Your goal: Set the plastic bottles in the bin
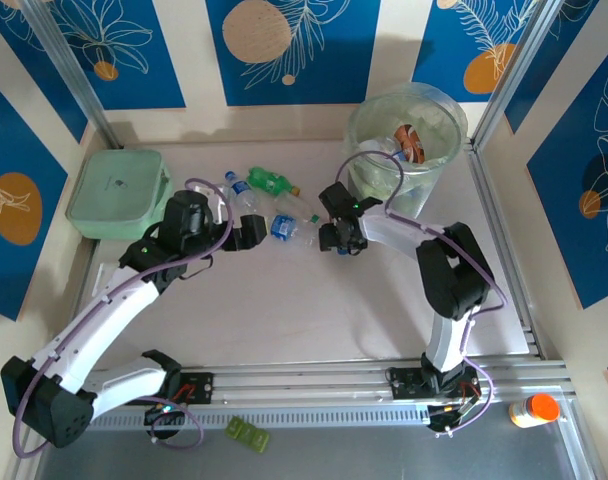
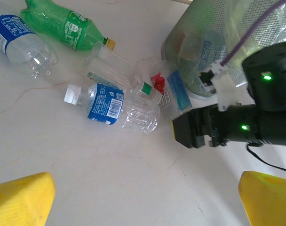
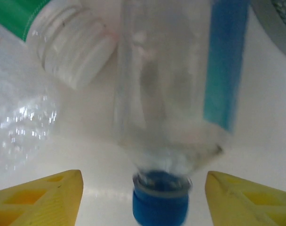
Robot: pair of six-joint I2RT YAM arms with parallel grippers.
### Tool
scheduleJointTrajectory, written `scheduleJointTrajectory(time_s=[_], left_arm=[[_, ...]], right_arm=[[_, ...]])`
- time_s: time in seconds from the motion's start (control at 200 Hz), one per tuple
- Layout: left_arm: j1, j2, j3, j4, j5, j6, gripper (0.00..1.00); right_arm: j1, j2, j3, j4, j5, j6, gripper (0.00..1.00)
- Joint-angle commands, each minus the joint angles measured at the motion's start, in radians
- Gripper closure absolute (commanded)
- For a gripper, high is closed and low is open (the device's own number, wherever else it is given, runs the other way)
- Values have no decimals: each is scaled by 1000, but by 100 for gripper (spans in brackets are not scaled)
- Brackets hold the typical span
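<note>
The bin (image 1: 409, 145) stands at the far right, bag-lined, with bottles inside. Several plastic bottles lie left of it: a green one (image 1: 271, 181), a clear one with a blue label (image 1: 239, 190), and a blue-labelled one with a white cap (image 2: 110, 106). My left gripper (image 2: 145, 202) hangs open over bare table just short of that bottle. My right gripper (image 3: 143, 202) is open astride the blue cap (image 3: 161, 202) of a clear bottle (image 3: 166, 84) with a blue label; the fingers (image 3: 44, 197) stand clear of it. In the top view the right gripper (image 1: 334, 238) sits beside the cluster.
A flat pale-green lidded box (image 1: 117, 192) lies at the far left. An orange-capped bottle (image 1: 534, 408) and a small green item (image 1: 247, 434) lie off the table at the front. A white-capped bottle with a green label (image 3: 72, 47) touches the right gripper's bottle.
</note>
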Motion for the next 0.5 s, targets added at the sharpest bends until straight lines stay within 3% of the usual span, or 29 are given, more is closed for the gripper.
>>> scheduleJointTrajectory(time_s=[0.0, 0.185, 0.405, 0.495], left_arm=[[14, -1, -7, 28, 31, -10, 1], [17, 0, -7, 26, 29, -6, 1], [25, 5, -7, 30, 37, -11, 1], [28, 5, -7, 30, 37, -11, 1]], right_arm=[[-3, 48, 31, -9, 16, 22, 36], [-3, 66, 25, 4, 33, 23, 49], [-2, 50, 3, 5, 53, 19, 73], [-1, 30, -8, 5, 58, 21, 76]])
